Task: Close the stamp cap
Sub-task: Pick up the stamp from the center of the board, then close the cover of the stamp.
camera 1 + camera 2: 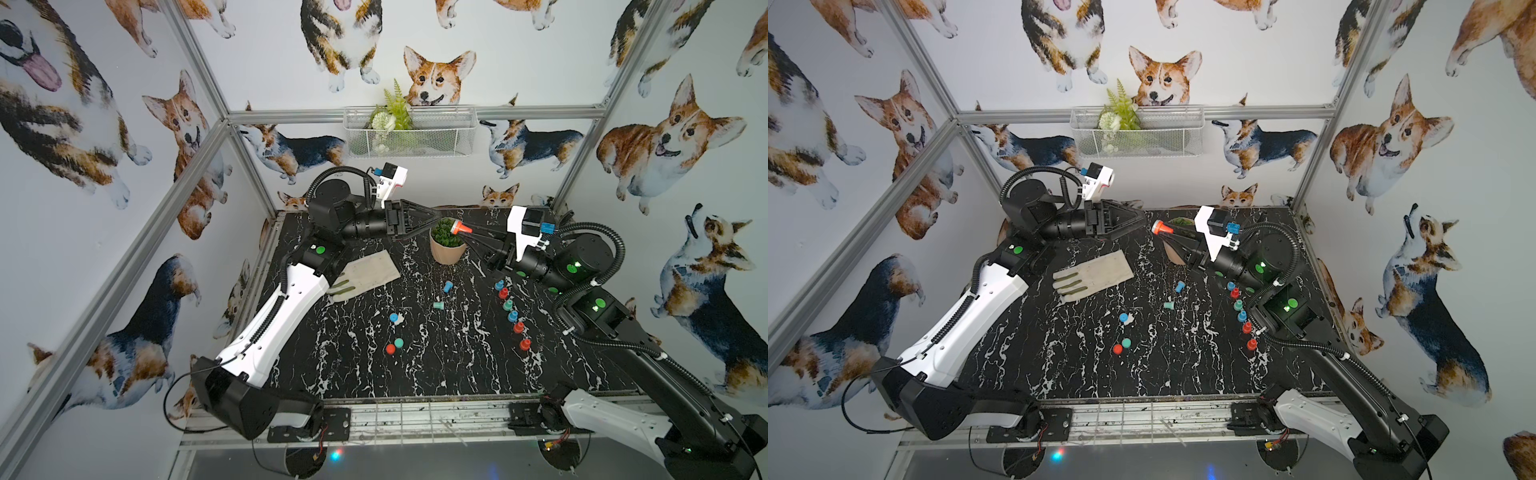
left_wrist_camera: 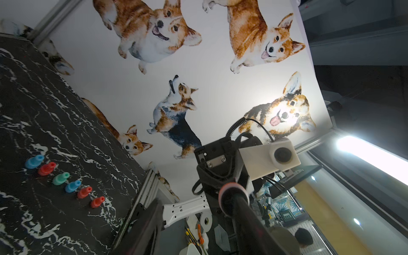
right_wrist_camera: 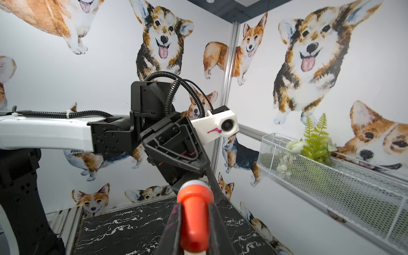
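Note:
A red stamp [image 1: 462, 227] hangs level in the air above a potted plant, and my right gripper [image 1: 468, 232] is shut on its narrow body. The right wrist view shows this grip: the stamp [image 3: 194, 225] sits squeezed between both fingers of the right gripper [image 3: 194, 205]. Its wide red end with a pale rim [image 3: 194, 187] points at my left gripper [image 1: 441, 220]. The left gripper [image 2: 194, 198] stands open just off that end [image 2: 229, 189], with a small gap showing in a top view [image 1: 1150, 224]. Loose red [image 1: 390, 349] and teal [image 1: 399, 342] caps lie mid-table.
The potted plant [image 1: 448, 247] stands below the stamp. A row of several stamps [image 1: 512, 316] lines the table's right side. A blue stamp [image 1: 447, 286], a teal stamp [image 1: 438, 306] and a blue cap [image 1: 393, 318] lie mid-table. A glove [image 1: 365, 274] lies at left. A wire basket [image 1: 409, 133] hangs on the back wall.

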Motion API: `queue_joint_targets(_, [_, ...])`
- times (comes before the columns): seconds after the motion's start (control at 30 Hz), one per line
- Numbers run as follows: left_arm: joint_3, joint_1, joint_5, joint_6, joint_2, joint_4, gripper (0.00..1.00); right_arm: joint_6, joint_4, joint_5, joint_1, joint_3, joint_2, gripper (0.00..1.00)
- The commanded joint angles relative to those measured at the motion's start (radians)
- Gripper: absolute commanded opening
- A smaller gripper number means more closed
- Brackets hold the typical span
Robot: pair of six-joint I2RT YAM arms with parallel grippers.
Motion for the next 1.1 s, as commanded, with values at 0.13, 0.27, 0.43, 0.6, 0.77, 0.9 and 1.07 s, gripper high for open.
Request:
queue_joint_targets(0.13, [-0.012, 0.144, -0.149, 0.367, -0.039, -0.443, 0.56, 0.050, -0.289, 0.201, 0.128, 0.027, 0.061, 0.00])
queue_joint_targets(0.27, [-0.019, 0.228, -0.306, 0.550, -0.036, -0.648, 0.56, 0.128, -0.387, 0.292, 0.210, 0.031, 0.127, 0.00])
queue_joint_targets(0.43, [-0.090, 0.323, -0.446, 0.668, -0.039, -0.692, 0.56, 0.264, -0.499, 0.334, 0.268, 0.042, 0.249, 0.00])
queue_joint_targets(0.6, [-0.178, 0.397, -0.546, 0.734, -0.035, -0.659, 0.56, 0.392, -0.620, 0.302, 0.281, 0.079, 0.386, 0.00])
queue_joint_targets(0.77, [-0.262, 0.474, -0.571, 0.742, -0.025, -0.577, 0.56, 0.445, -0.772, 0.273, 0.306, 0.169, 0.561, 0.00])
queue_joint_targets(0.9, [-0.316, 0.506, -0.634, 0.766, -0.016, -0.528, 0.56, 0.453, -0.894, 0.239, 0.324, 0.268, 0.711, 0.00])
queue_joint_targets(1.07, [-0.387, 0.513, -0.701, 0.785, -0.012, -0.468, 0.56, 0.441, -0.995, 0.244, 0.372, 0.372, 0.857, 0.00])
